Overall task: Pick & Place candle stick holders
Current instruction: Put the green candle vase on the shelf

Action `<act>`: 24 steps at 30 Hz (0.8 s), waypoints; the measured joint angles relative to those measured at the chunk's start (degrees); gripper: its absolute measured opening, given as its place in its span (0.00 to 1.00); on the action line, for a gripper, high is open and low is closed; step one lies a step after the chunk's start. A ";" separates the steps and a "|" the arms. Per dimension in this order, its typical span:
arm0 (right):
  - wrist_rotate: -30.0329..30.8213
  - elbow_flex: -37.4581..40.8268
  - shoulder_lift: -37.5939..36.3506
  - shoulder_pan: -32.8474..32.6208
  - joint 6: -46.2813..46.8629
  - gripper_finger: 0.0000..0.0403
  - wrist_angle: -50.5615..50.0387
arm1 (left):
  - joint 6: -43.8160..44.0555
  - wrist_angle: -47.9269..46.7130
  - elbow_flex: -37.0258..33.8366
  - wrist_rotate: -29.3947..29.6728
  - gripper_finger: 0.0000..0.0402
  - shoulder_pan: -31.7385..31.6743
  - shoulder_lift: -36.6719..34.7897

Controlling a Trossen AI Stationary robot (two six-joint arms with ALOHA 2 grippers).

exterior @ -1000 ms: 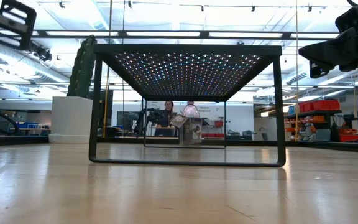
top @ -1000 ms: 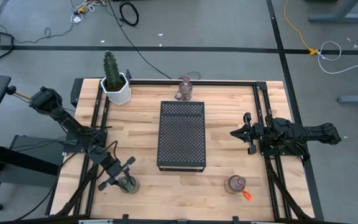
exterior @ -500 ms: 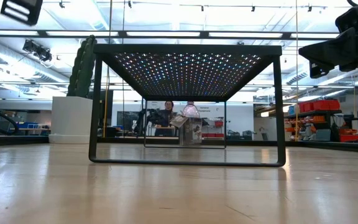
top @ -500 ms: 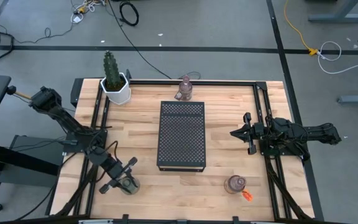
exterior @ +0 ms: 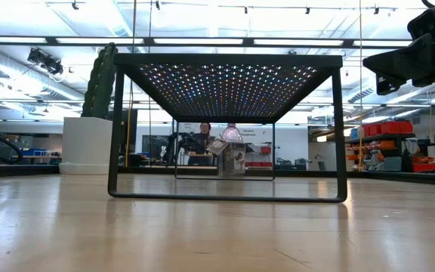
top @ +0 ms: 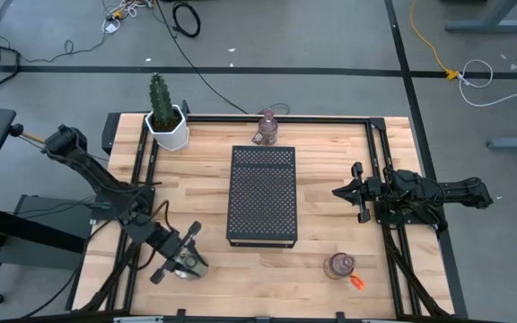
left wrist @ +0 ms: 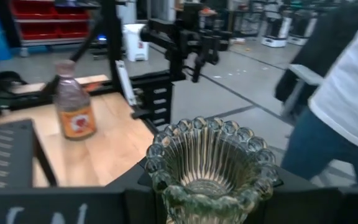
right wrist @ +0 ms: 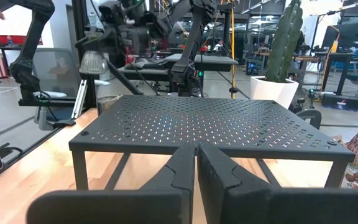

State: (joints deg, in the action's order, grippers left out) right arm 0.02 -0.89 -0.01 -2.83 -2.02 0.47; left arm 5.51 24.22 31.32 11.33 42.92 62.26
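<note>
My left gripper [top: 183, 258] is near the table's near left corner, shut on a green-tinted glass candle stick holder [left wrist: 210, 165] with a beaded rim. The right wrist view shows the same holder [right wrist: 94, 63] raised above the table. A pink holder [top: 267, 127] stands on its base at the far edge. A second pink holder [top: 339, 265] with an orange tag stands near the right corner, and the left wrist view shows it [left wrist: 73, 111] too. My right gripper [top: 344, 191] is shut and waits at the right edge, touching nothing. My left gripper pinches the holder's lower part [left wrist: 202, 200], below the beaded rim, between its two fingers. The picture's bottom edge cuts off the place of contact. The fingers come nearly level from the table's left side. The holder stands upright, mouth up, lifted clear of the table.
A black perforated metal stand [top: 261, 196] on four legs fills the middle of the table. A white pot with a cactus [top: 166, 118] stands at the far left corner. A person [left wrist: 347, 106] stands beyond the table's near right side.
My left gripper has risen with the green-tinted holder, lifting it off a silver tin, and has gone out of the top of the low view. It has tipped up toward level and shifted slightly toward the table's right edge.
</note>
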 joint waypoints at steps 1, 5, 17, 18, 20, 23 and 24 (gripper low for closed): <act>-0.01 -0.01 0.00 0.00 0.00 0.06 0.00 | -0.24 -1.30 1.08 0.82 0.32 0.00 0.00; 0.01 0.00 0.00 0.00 0.00 0.06 0.00 | -0.63 -6.37 4.50 2.82 0.32 -1.46 0.00; 0.01 -0.01 0.00 0.00 0.00 0.06 0.00 | -0.83 -7.14 7.34 3.08 0.32 -12.19 0.00; 0.00 0.00 0.00 0.00 0.00 0.06 -0.02 | -0.82 -7.16 7.34 3.07 0.32 -13.26 0.00; 0.00 -0.01 0.00 0.00 0.00 0.06 -0.02 | -0.82 -7.12 7.34 3.04 0.32 -15.47 0.00; -0.01 0.00 0.00 0.00 0.00 0.06 0.00 | -1.28 -7.12 7.34 3.03 0.32 -18.74 0.00; 0.01 -0.02 0.00 0.00 0.00 0.06 0.00 | -1.75 -7.12 7.34 3.04 0.32 -19.72 0.00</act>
State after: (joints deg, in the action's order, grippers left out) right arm 0.03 -0.91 -0.01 -2.83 -2.02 0.47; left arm 3.77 17.10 38.65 14.37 23.19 62.26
